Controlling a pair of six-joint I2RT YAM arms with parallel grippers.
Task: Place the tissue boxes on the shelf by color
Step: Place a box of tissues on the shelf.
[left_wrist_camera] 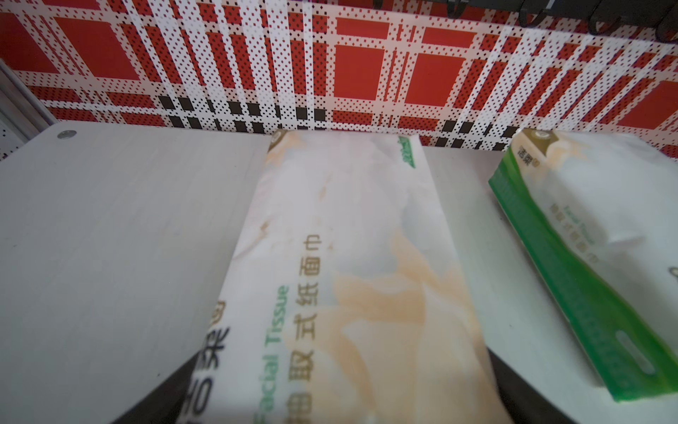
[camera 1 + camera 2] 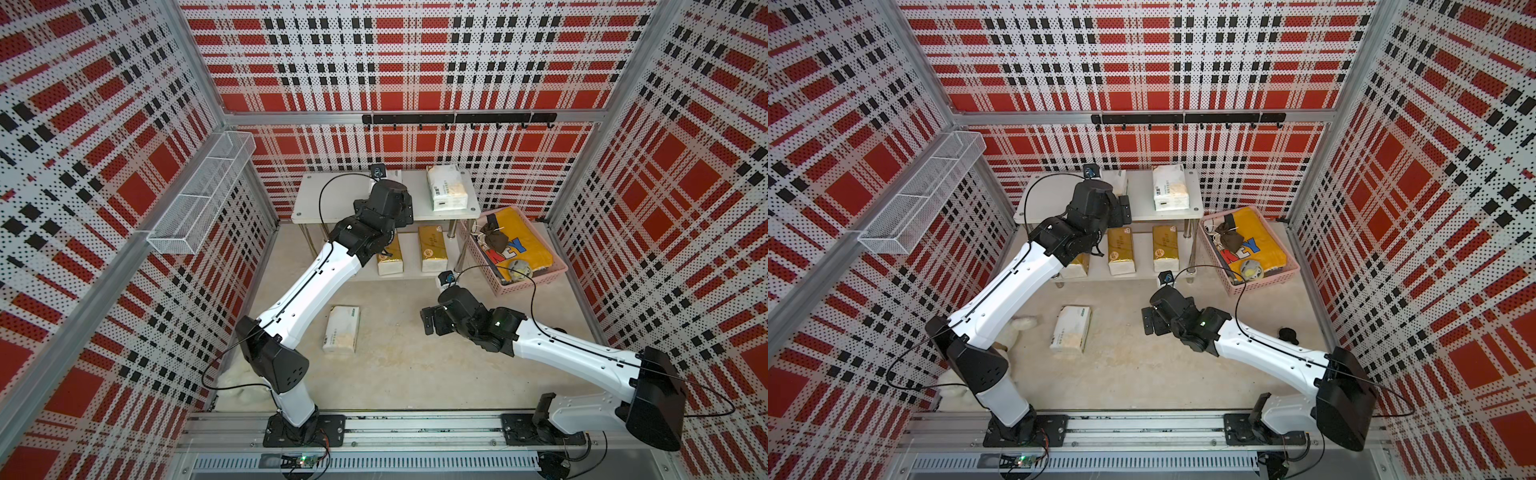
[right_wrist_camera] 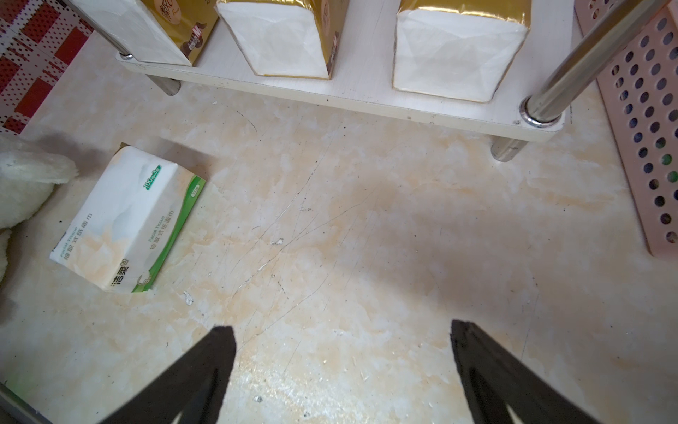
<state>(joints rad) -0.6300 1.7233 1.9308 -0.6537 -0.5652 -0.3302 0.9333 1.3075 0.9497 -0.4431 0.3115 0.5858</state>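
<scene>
Left hand — white pack on shelf

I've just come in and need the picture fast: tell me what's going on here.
The two-arm robot is sorting tissue packs onto the shelf by color. The left pincer is at the top board, its jaws flanking a white pack that lies there beside a second white pack; whether it grips cannot be told. Three gold packs sit on the lower board. A third white pack lies on the tabletop. The right pincer hovers open and empty above the tabletop.
</scene>
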